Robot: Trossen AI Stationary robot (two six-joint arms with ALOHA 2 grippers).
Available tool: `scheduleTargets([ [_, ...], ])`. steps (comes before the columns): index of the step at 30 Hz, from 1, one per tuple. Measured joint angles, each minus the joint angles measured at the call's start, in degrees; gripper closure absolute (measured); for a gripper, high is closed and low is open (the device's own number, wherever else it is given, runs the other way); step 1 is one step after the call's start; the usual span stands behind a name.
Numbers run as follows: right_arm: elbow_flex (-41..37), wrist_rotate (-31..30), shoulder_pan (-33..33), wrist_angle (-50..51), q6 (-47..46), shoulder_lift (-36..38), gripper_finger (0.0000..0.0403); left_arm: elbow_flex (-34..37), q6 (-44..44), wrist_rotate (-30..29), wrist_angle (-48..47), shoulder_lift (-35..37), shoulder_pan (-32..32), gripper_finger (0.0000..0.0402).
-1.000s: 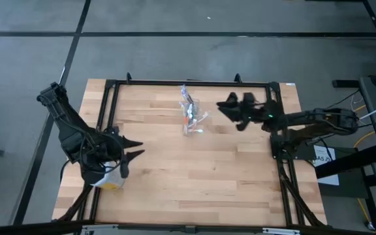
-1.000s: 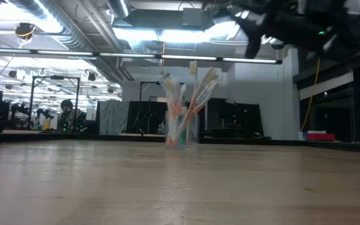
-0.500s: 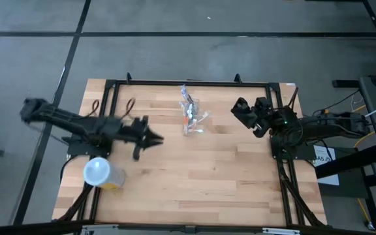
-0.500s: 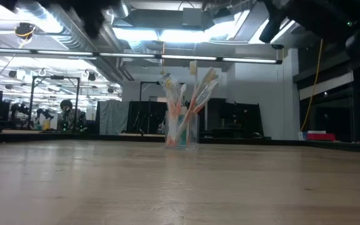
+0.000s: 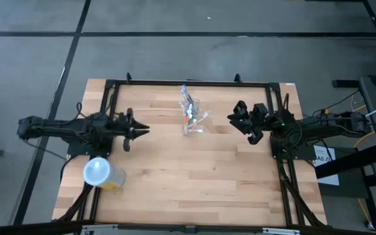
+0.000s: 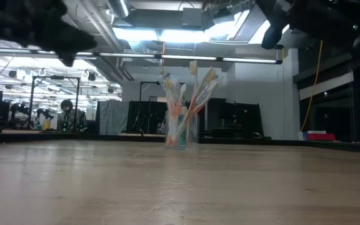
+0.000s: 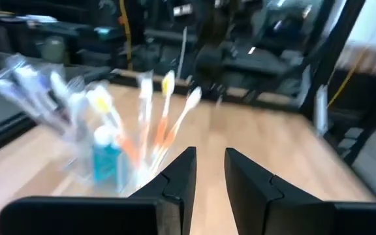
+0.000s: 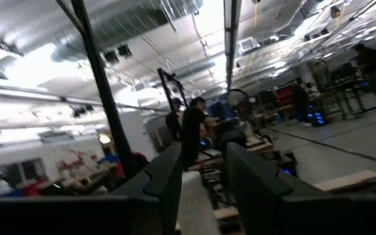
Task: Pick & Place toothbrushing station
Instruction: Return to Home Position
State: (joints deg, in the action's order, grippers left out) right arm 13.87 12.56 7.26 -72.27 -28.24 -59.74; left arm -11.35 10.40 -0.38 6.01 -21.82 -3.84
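The left pincer (image 5: pixel 138 130) hovers over the table's left side, released and empty, its tips aimed right. The right pincer (image 5: pixel 239 123) hangs opposite, also parted and empty. Between them, toward the far edge of the light wooden table (image 5: pixel 194 179), stands one small clear plastic cup-like holder (image 5: pixel 191 125), upright with its mouth up. Its toothbrushes (image 6: pixel 195 94) fan outward, too bunched to count. One yellow tub with a pale round lid (image 5: pixel 99 173) sits near left.
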Motion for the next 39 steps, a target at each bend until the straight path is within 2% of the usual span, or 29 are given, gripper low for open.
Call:
scheduleTargets([
  [2, 0.00, -0.32, 0.02, 2.23, 2.46, 0.33, 0.0280, 0.01, -2.39, -8.13, -5.80, 3.25, 5.89, 0.0327],
  [4, 0.00, -1.29, 0.02, 4.82, 5.09, 0.72, 0.0280, 0.12, -5.25, -14.61, -7.43, 5.59, 10.68, 0.0327],
  [7, 0.00, -1.43, 0.02, 7.04, 8.96, 1.17, 0.0280, 2.62, -8.72, -20.99, -5.63, 8.23, 15.28, 0.0327],
  [9, 0.00, -1.11, 0.02, 7.71, 11.15, 1.69, 0.0280, 5.09, -9.24, -22.49, -5.79, 10.45, 16.35, 0.0327],
  [13, 0.00, 0.47, 0.46, 11.41, 13.71, 4.06, 0.0280, 9.44, -9.74, -22.37, -6.07, 16.81, 15.88, 0.0327],
  [17, -0.21, 2.24, 0.83, 15.31, 13.73, 7.29, 0.0280, 9.59, -12.64, -19.53, -6.20, 19.95, 13.67, 0.0327],
  [28, -7.05, 0.28, -0.22, 15.33, 10.17, 18.14, 0.0280, 9.59, -10.07, -6.67, -7.48, 19.81, 2.25, 0.0327],
  [36, -13.19, -0.31, 1.71, 18.47, 13.96, 20.43, 0.0280, 9.59, -8.16, -7.46, -7.39, 17.70, 0.57, 0.0327],
  [39, -13.13, 2.35, 2.67, 22.03, 15.44, 21.45, 0.0280, 9.59, -8.16, -7.45, -7.23, 17.70, 0.57, 0.0327],
])
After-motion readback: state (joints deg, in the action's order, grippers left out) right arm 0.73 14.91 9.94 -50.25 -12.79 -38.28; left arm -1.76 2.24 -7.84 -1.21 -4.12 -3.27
